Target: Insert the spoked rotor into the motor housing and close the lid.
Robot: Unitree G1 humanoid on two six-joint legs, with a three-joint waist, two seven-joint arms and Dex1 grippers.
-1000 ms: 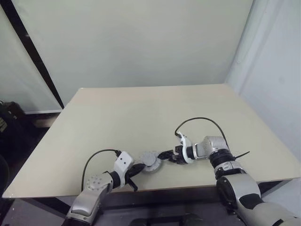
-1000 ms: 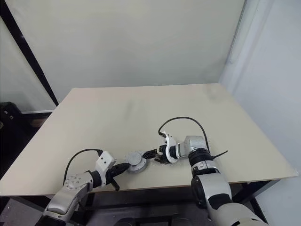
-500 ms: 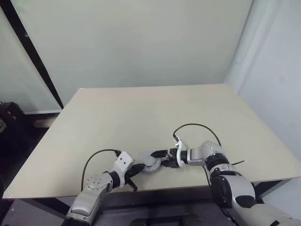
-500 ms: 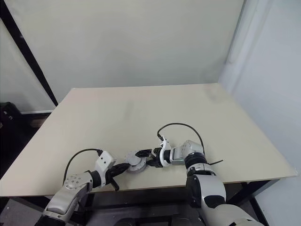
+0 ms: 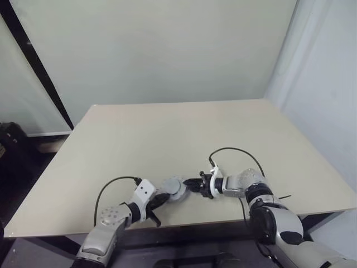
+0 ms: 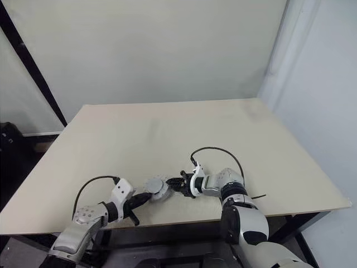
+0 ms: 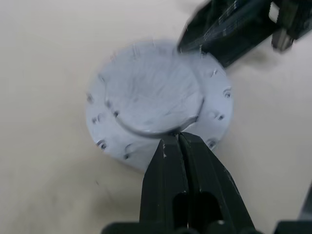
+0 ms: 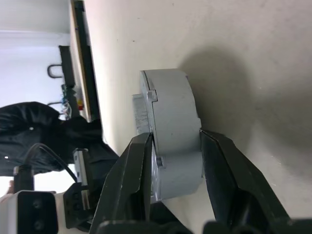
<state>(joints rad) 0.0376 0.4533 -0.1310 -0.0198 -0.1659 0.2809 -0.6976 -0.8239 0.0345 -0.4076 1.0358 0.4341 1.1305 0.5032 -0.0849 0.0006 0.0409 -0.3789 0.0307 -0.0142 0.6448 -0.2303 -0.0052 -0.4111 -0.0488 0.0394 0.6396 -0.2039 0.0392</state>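
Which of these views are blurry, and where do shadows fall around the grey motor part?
Left wrist view: the motor housing is soft, and the right gripper beside it is smeared. Right wrist view: sharper, with a broad soft shadow on the table beside the housing, which sits between the gripper's fingers. Eye views: even, dim light; the left gripper and housing are too small for detail.
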